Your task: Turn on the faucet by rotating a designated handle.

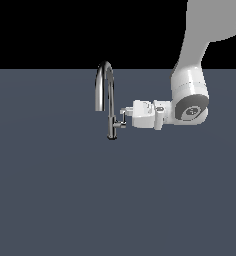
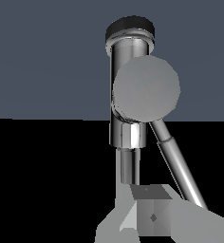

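The chrome gooseneck faucet (image 1: 110,100) stands upright in the middle of the exterior view, its spout arching toward that view's left. The small chrome handle (image 1: 122,121) sticks out of the stem's side toward that view's right. My gripper (image 1: 124,115) reaches in level from that right side, and its tips are at the handle. In the wrist view the stem (image 2: 128,128) is close ahead, with the stub's round end (image 2: 146,88) facing me and the thin lever (image 2: 178,166) slanting away from it. The fingers (image 2: 149,211) look pressed together beside the lever, holding nothing.
The faucet stands on a flat grey-blue surface (image 1: 65,200). The white arm (image 1: 190,95) comes down from the upper part of the exterior view's right.
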Motion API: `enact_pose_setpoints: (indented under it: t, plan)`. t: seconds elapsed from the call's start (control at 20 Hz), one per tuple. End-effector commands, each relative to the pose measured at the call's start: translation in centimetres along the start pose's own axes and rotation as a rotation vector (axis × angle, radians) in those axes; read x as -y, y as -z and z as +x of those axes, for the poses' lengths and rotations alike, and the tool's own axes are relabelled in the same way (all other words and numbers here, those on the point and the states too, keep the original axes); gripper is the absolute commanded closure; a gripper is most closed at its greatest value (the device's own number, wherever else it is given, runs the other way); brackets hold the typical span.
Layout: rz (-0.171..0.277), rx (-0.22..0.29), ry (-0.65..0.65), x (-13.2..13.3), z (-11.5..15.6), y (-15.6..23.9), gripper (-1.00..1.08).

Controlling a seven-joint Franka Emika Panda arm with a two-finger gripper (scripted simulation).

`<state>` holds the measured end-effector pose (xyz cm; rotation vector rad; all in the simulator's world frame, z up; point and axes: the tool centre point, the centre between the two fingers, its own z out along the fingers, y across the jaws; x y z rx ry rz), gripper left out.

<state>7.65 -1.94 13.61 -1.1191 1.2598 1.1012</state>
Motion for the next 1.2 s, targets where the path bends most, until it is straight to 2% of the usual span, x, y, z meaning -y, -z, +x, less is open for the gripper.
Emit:
enact_pose_setpoints:
  t: [0.0, 0.55, 0.6, 0.65, 1.1, 1.15]
  plan:
    - [-0.001, 0.001, -0.006, -0.9, 0.5, 0.2, 1.08]
    - [-0.001, 0.001, -0.006, -4.8, 2.2, 0.6, 1.08]
    - [-0.001, 0.001, -0.006, -4.8, 2.2, 0.6, 1.08]
    - [-0.009, 0.006, 0.018, -3.8, 0.9, -0.3, 1.08]
    - [-0.001, 0.001, -0.006, -6.0, 7.2, 0.6, 1.08]
    - [-0.001, 0.001, -0.006, -6.0, 7.2, 0.6, 1.08]
